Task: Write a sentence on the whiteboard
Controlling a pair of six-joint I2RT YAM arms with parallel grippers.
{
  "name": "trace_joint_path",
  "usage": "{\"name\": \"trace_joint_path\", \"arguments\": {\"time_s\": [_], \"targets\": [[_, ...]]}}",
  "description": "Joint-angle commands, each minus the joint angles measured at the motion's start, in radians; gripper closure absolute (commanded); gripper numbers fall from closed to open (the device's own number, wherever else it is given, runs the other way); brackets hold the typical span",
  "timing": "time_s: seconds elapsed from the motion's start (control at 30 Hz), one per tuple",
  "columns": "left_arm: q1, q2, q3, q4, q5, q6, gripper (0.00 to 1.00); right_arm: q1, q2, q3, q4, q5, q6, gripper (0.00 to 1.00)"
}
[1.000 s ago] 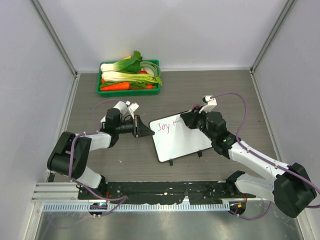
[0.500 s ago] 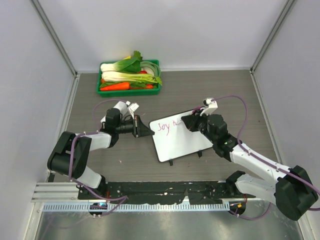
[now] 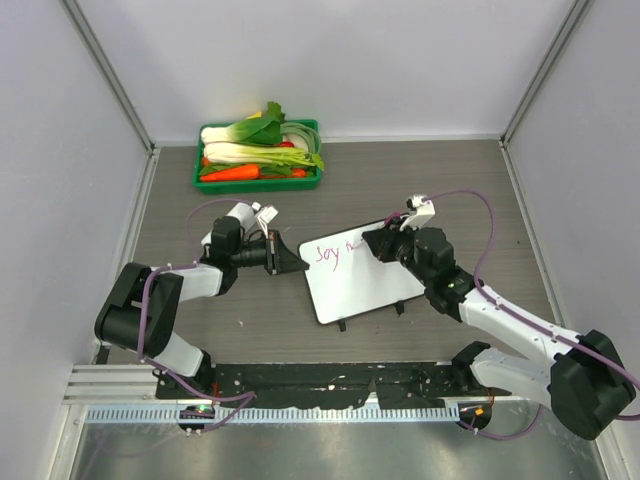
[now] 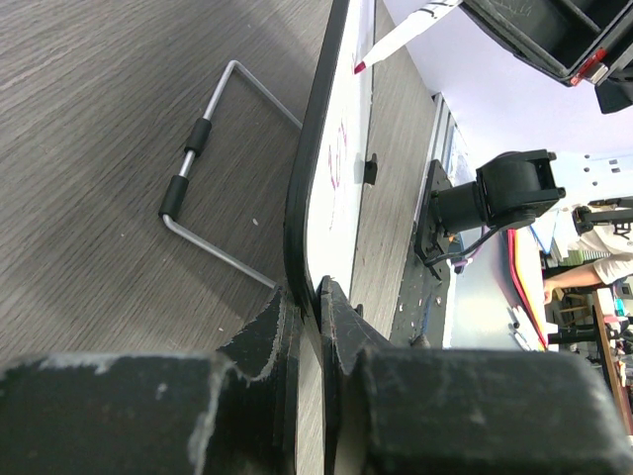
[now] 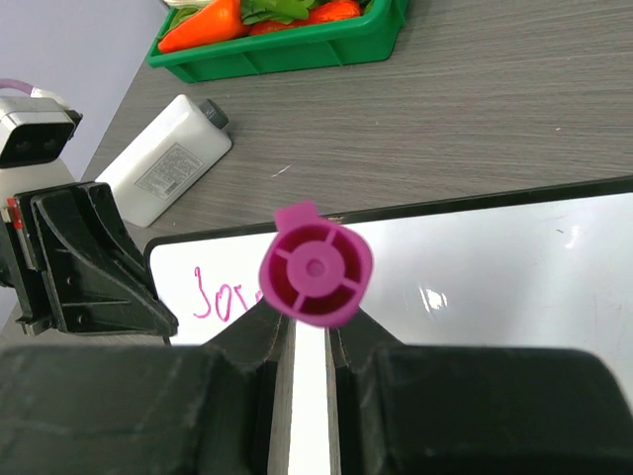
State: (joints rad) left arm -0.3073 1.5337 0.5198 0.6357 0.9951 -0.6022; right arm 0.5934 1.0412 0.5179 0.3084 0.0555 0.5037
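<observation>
The whiteboard [image 3: 360,280] stands tilted on its wire stand at the table's middle. My left gripper [image 3: 292,258] is shut on its left edge; in the left wrist view [image 4: 309,297] the jaws pinch the board's dark rim [image 4: 302,198]. The sentence [image 3: 334,252] is a few pink letters at the board's upper left, also in the right wrist view [image 5: 213,297]. My right gripper [image 3: 376,245] is shut on a magenta marker [image 5: 316,265], seen end-on between the jaws [image 5: 311,322]. The marker's tip [image 4: 359,66] touches the board just right of the letters.
A green tray [image 3: 258,160] of vegetables sits at the back left. A white bottle with a dark cap [image 5: 168,158] lies on the table behind the left gripper. The board's wire stand [image 4: 213,148] rests on the wood. Walls close in both sides.
The right gripper has shifted slightly right along the board with the marker, and a new pink stroke has appeared after the first word. The left gripper and the board have not moved.
</observation>
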Motion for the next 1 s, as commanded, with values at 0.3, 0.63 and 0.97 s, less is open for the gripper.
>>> {"name": "trace_joint_path", "arguments": {"time_s": [0.3, 0.63, 0.97], "targets": [[-0.01, 0.025, -0.003, -0.034, 0.004, 0.059, 1.0, -0.006, 0.04, 0.08, 0.018, 0.102, -0.011, 0.99], [-0.01, 0.023, -0.004, -0.036, 0.005, 0.061, 1.0, -0.01, 0.01, 0.045, -0.028, 0.107, -0.022, 0.99], [-0.01, 0.025, -0.004, -0.034, 0.005, 0.059, 1.0, -0.012, -0.024, -0.004, -0.04, 0.087, -0.011, 0.98]]}}
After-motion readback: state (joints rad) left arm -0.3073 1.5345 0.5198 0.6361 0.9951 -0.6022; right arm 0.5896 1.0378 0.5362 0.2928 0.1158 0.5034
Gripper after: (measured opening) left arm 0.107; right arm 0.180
